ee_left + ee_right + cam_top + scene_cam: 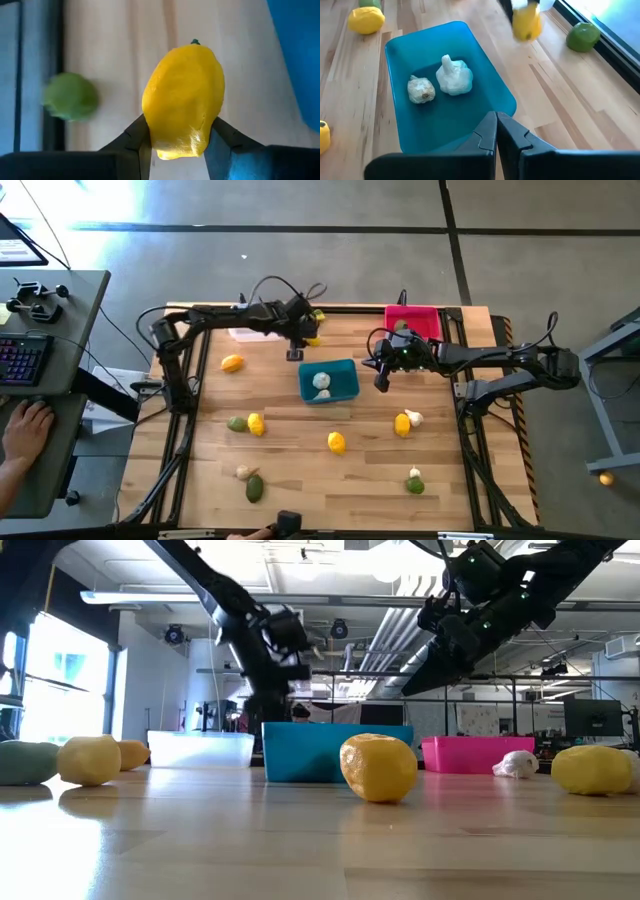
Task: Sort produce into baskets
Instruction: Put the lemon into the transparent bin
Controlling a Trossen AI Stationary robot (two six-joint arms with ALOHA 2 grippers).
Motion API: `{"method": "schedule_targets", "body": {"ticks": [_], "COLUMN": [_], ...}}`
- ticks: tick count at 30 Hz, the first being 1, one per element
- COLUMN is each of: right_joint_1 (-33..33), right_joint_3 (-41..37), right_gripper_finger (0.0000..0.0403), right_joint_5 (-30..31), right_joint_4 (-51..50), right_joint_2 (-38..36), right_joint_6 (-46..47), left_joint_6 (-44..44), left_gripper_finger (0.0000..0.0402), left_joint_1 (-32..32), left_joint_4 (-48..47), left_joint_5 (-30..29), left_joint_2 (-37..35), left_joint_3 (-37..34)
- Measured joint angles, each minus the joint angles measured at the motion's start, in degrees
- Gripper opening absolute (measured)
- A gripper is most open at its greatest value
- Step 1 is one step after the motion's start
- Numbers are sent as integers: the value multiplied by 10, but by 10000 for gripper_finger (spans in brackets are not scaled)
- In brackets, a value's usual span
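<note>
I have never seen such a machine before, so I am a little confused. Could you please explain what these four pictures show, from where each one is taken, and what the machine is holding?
It is a robot with two dark arms at a wooden table. One picture looks straight down from above, one looks level across the table top, and two come from cameras on the arms' wrists.

The left gripper, at the far side of the table, is shut on a yellow lemon. The right gripper is shut and empty, hanging beside the teal basket, which holds two garlic bulbs.

A pink basket and a white basket stand at the far edge. More lemons, green fruits and garlic lie scattered on the table, for example a loose lemon.

A person's hand rests at a desk on the left.
</note>
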Motion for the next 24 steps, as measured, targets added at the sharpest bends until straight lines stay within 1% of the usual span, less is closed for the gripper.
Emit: {"method": "schedule_targets", "body": {"ticks": [5,9,11,15,19,24], "right_joint_1": [0,0,0,0,0,0], "right_joint_3": [0,0,0,0,0,0], "right_gripper_finger": [0,0,0,0,0,0], "right_joint_5": [0,0,0,0,0,0], "right_joint_4": [0,2,7,9,9,14], "right_joint_2": [0,0,0,0,0,0], "right_joint_6": [4,-9,-19,-27,-27,-27], "left_joint_6": [-84,-157,-188,-273,-342,-373], "left_gripper_finger": [108,108,108,108,108,108], "left_joint_1": [10,18,30,81,132,169], "left_joint_4": [-24,-63,-66,-92,-94,-77], "left_joint_5": [-3,-31,-40,-45,-45,-45], "left_joint_2": [-78,-142,-175,-222,-236,-209], "left_joint_3": [0,-5,-26,-74,-117,-140]}}
